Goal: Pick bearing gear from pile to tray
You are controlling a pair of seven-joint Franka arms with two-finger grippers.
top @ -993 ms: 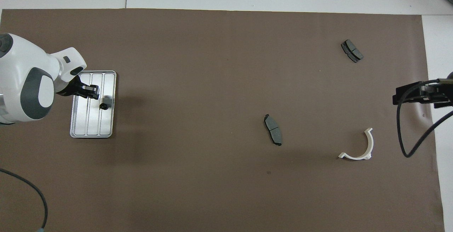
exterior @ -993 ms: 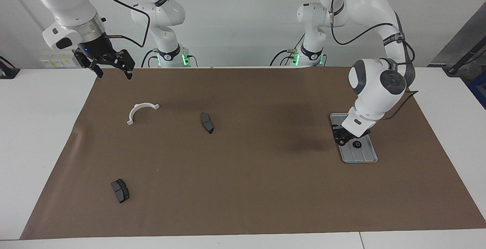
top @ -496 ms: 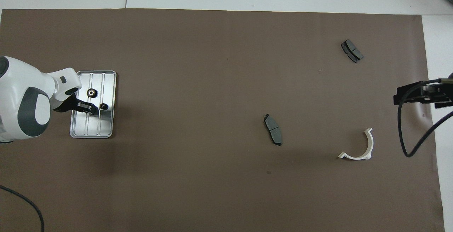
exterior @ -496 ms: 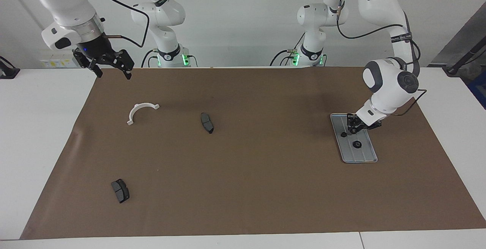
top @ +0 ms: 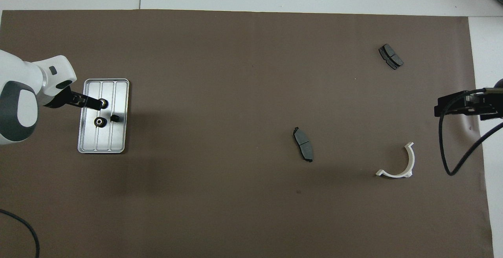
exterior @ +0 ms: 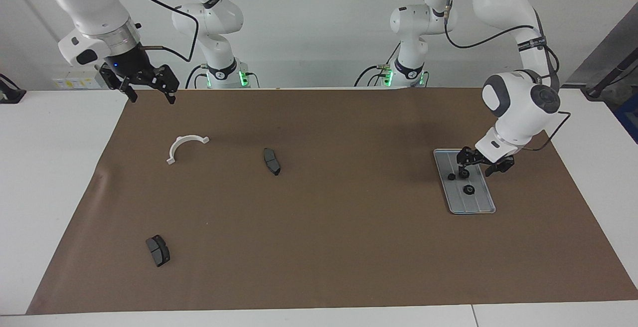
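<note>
the left claw (exterior: 480, 165) hung wide open and empty over the tray (exterior: 479, 205), where gears (exterior: 468, 189) lay. the right claw (exterior: 149, 87) waited open above the worktop (exterior: 50, 167).

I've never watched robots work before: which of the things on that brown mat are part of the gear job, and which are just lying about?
Part of the job:
- tray
- three small black gears lying in it
- left gripper, open over the tray

Just lying about:
- white curved bracket
- two dark brake-pad pieces
- right gripper, open, waiting

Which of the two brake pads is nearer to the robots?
The brake pad level with the white bracket; the other pad lies farther from them.
</note>
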